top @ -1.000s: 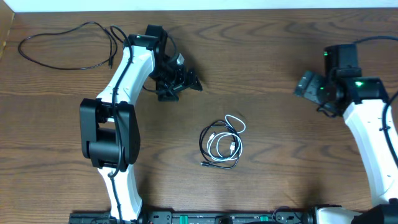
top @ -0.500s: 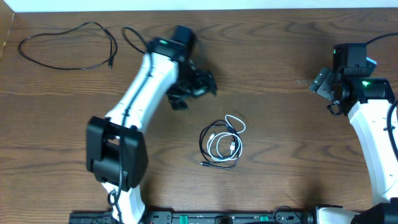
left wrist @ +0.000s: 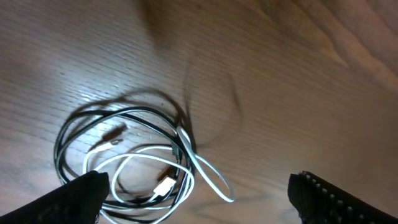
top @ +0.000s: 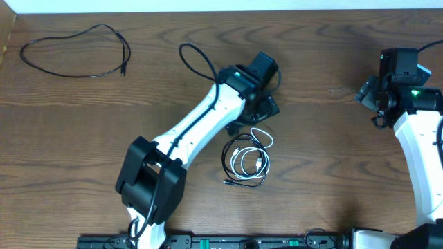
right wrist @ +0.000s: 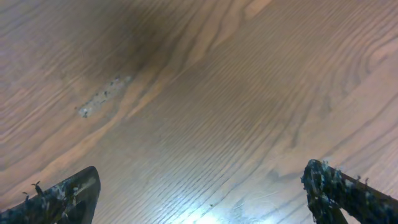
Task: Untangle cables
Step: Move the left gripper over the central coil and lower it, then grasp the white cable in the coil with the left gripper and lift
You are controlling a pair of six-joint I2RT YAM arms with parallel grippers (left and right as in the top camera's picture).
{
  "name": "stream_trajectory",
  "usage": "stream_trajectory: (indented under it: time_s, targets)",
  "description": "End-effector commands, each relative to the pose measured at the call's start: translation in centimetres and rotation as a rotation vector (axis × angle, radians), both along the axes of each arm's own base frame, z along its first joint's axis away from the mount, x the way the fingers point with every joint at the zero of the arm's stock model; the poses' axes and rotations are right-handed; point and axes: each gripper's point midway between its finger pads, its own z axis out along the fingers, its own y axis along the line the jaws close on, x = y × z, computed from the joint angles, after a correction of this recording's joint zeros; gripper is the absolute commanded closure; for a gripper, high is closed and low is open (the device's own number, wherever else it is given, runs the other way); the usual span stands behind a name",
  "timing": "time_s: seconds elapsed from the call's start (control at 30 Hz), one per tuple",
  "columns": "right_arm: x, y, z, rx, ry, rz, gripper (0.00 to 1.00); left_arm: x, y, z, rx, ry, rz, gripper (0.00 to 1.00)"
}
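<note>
Swinging in from the far left side of the table (top: 332, 200), the left arm (top: 201, 128) now reaches over the middle, while the right arm (top: 415, 145) has shifted a little to the right.

The left claw (left wrist: 198, 182) hangs with its two fingers wide apart and nothing between them. The tangle (top: 247, 159) lies directly beneath it, sitting nearer one finger than the other. It is a black cord (left wrist: 68, 134) coiled in loops, with a white cord (left wrist: 208, 177) threaded through. The white cord's loose loop pokes out towards the middle of the claw's gap.

As I judge it, the risk is a grab that takes in both cords at once. With the fingers spread this wide over the coil, closing there would lift the whole knot and pull it tighter instead of freeing one cord. The cords are also thin and lie flat on the wood, so the fingertips could slide over them and catch nothing.

The right claw (right wrist: 202, 186) is also spread, empty and well away from the tangle, over bare wood marked by a pale scuff (right wrist: 99, 99). A third cord (top: 76, 52), black, lies alone far behind the left claw, already free. Nothing stands between the left claw and the tangle. A small plug (left wrist: 165, 185) shows inside the coil.
</note>
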Motion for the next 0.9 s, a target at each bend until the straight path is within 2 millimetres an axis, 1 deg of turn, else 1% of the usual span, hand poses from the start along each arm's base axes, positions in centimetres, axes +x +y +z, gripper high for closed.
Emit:
stream_trajectory:
  time_s: [0.0, 0.03, 0.13, 0.33, 0.37, 0.43, 0.5, 0.67, 0.77, 0.87]
  targets:
    - [0.0, 0.2, -0.3, 0.017, 0.001, -0.009, 0.01, -0.3, 0.2, -1.9, 0.065, 0.016, 0.087, 0.05]
    - [0.0, 0.2, -0.3, 0.017, 0.001, -0.009, 0.01, -0.6, -0.2, -2.2, 0.068, 0.022, 0.087, 0.06]
    - [0.0, 0.2, -0.3, 0.018, 0.001, -0.008, 0.01, -1.2, -0.9, -2.9, 0.074, 0.034, 0.092, 0.13]
    - [0.0, 0.2, -0.3, 0.018, 0.001, -0.008, 0.01, -2.2, -2.0, -3.0, 0.074, 0.036, 0.073, 0.24]
    - [0.0, 0.2, -0.3, 0.018, 0.001, -0.008, 0.01, -2.3, -2.2, -3.0, 0.074, 0.036, 0.070, 0.26]
    - [0.0, 0.2, -0.3, 0.018, 0.001, -0.008, 0.01, -2.4, -2.2, -3.1, 0.084, 0.029, 0.072, 0.26]
    - [0.0, 0.2, -0.3, 0.018, 0.001, -0.008, 0.01, -2.3, -1.9, -3.4, 0.107, 0.017, 0.092, 0.28]
    - [0.0, 0.2, -0.3, 0.017, 0.001, -0.009, 0.01, -2.3, -2.0, -4.2, 0.116, 0.026, 0.105, 0.49]
    - [0.0, 0.2, -0.3, 0.018, 0.001, -0.008, 0.01, -2.2, -2.1, -4.5, 0.117, 0.026, 0.105, 0.52]
    - [0.0, 0.2, -0.3, 0.018, 0.001, -0.008, 0.01, -2.2, -2.1, -4.5, 0.116, 0.025, 0.104, 0.60]
